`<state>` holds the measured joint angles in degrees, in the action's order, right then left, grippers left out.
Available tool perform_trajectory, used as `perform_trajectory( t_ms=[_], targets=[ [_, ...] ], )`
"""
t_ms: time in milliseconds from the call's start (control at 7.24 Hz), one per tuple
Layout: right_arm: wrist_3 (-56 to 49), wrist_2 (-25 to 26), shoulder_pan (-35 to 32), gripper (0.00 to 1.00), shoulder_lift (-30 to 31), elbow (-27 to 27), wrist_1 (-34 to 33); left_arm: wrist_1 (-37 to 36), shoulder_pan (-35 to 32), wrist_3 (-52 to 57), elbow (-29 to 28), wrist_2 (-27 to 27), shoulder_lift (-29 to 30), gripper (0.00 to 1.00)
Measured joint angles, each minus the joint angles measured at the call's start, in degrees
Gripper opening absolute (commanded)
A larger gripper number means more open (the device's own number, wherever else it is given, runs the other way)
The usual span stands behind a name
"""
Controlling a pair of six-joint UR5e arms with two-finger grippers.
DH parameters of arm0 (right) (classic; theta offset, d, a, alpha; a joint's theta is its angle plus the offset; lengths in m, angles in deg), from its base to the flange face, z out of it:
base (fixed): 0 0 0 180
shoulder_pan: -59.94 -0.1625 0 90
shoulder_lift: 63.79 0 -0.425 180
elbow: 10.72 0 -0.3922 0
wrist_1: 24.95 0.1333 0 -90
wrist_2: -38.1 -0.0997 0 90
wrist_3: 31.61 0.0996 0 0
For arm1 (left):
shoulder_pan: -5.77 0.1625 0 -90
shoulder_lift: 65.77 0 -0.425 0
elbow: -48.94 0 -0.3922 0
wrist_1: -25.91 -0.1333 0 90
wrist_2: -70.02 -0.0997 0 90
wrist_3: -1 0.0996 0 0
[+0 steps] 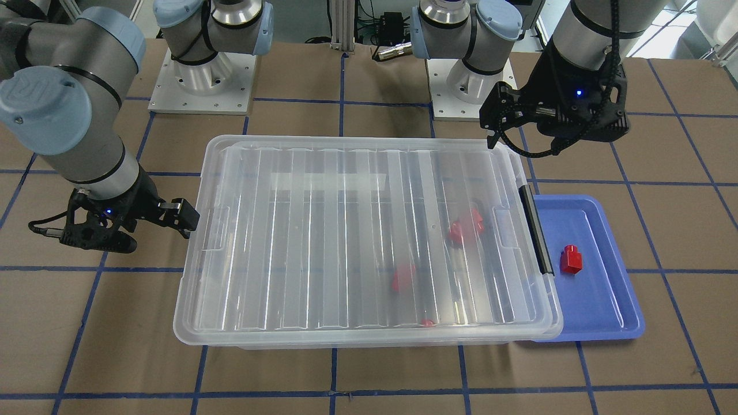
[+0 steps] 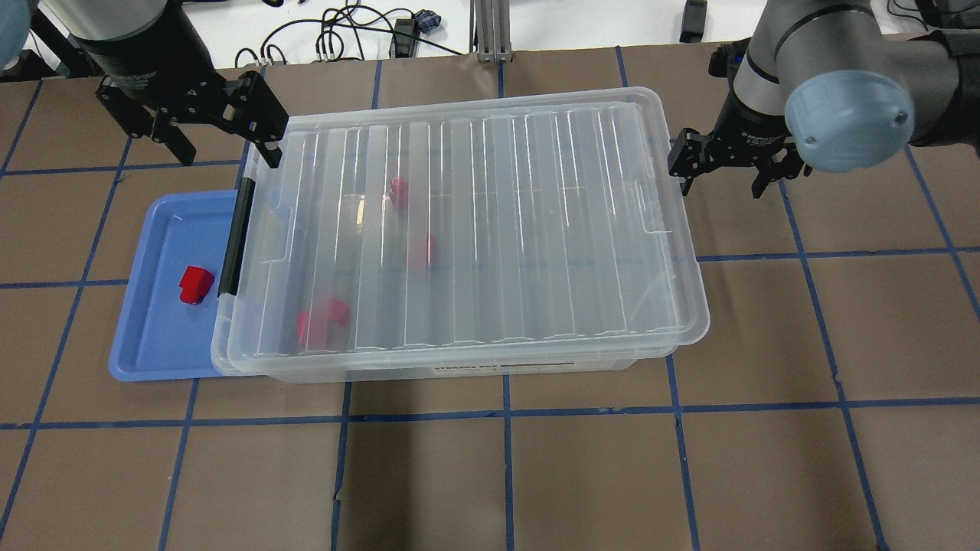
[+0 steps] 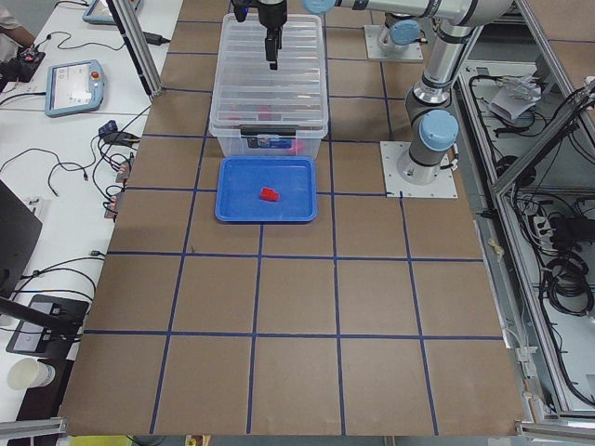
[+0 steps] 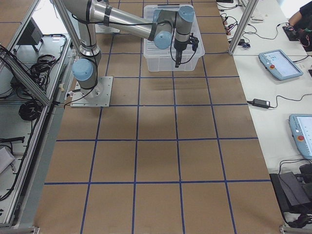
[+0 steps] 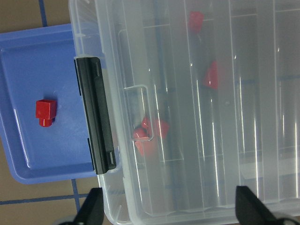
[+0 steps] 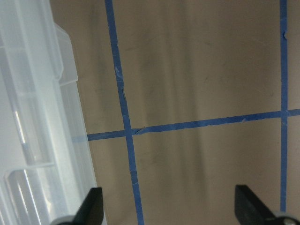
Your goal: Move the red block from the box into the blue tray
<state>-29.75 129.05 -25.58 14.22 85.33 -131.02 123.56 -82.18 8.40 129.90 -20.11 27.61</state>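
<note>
- The tabletop (image 2: 536,474) carried the box (image 2: 551,229) with the tray (image 2: 153,337) tucked against its latched end, the box rim overlapping the tray's edge.
- The box had its lid (image 2: 490,153) on and the black latch (image 2: 236,237) down.
- My left claw (image 2: 224,149) hovered over the box's latch-end corner, fingers spread and holding nothing.
- My right claw (image 2: 721,182) hung just off the opposite end, also spread and empty.
- One red block (image 2: 196,285) lay flat in the tray, clear of both claws.
- Other red blocks (image 2: 323,321) remained under the lid.
- I judged the placing done. Fetching another block would call for undoing the latch and lifting the lid first.
</note>
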Motion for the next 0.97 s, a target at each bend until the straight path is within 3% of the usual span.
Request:
perform_trajectory(
  t_ms=[414,967],
  targets=[
    [0.27,0.1,-0.08,1.0,0.64,-1.6,0.86,-0.09,-0.02,-0.09,-0.25,0.11,0.41,1.0],
    [4.02,-0.43,-0.11,1.0,6.39,-9.17,18.96,-0.1,-0.01,-0.18,-0.36,0.09,0.13,1.0]
  ],
)
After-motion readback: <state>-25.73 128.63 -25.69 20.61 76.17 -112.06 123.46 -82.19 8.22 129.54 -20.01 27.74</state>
